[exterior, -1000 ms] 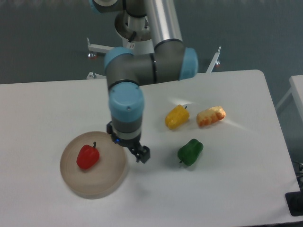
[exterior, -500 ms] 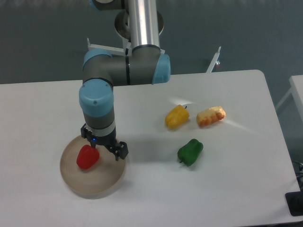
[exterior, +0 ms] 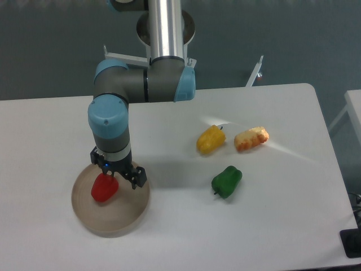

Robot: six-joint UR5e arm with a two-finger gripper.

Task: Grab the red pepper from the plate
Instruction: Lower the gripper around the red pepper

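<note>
The white table (exterior: 169,237) fills most of the view, and the arm (exterior: 115,121) reaches down from the top to its left part. Since half a second ago the arm has shifted a little further left and toward the plate, so its wrist now stands over the plate's upper edge rather than over its right side; a second ago it was still off to the right of the plate. The plate (exterior: 121,217) lies flat at the table's left front and has not moved. The gripper (exterior: 117,176) now hangs right above the red pepper (exterior: 104,189), which sits left of centre on the plate, its top partly covered by the gripper. One dark finger shows off to the pepper's right; the other is just over the pepper's top, so the fingers are spread wide and do not grip the pepper. The pepper lies where it did in both earlier frames. Well apart to the right, the yellow pepper (exterior: 210,139) lies just beside an orange-and-white piece of food (exterior: 251,138), and the green pepper (exterior: 227,181) lies nearer the front, below them; all three are unchanged. None of them lies between the gripper and the red pepper.
</note>
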